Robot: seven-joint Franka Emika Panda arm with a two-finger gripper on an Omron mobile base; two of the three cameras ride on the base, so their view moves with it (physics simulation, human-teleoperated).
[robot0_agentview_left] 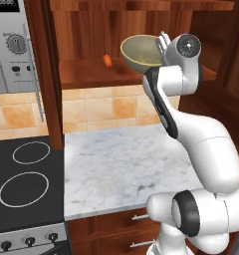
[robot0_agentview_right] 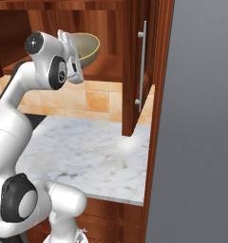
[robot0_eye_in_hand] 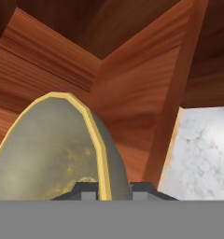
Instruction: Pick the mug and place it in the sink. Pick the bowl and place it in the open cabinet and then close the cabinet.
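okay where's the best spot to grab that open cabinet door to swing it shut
Probably the vertical silver bar handle on the open cabinet door, approached from the counter side: it stands off the wood, leaving finger room. The gripper is shut on the bowl's rim.

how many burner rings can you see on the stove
2: a smaller burner ring toward the back and a larger one nearer the front, both in the left base view. More may lie beyond the frame.
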